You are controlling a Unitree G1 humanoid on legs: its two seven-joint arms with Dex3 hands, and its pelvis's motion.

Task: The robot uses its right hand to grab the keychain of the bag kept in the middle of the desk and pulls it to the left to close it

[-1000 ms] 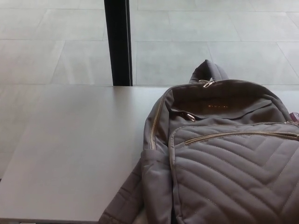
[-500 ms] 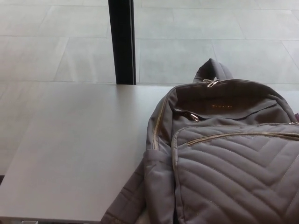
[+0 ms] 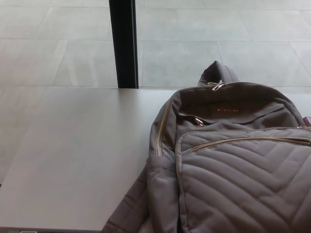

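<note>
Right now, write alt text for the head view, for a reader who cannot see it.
A grey quilted backpack rests on the right of a pale desk, its main compartment closed, a gold zip pull at the top edge. Neither robot hand shows; a black post and pale tiles lie behind.

Desk [image 3: 77, 155] left bare, passable; backpack [image 3: 233, 165] blocks right half.

Grey-taupe bag [image 3: 233, 170] (chevron-quilted front, gold zips) on a pale grey desk [image 3: 82, 155].
</note>
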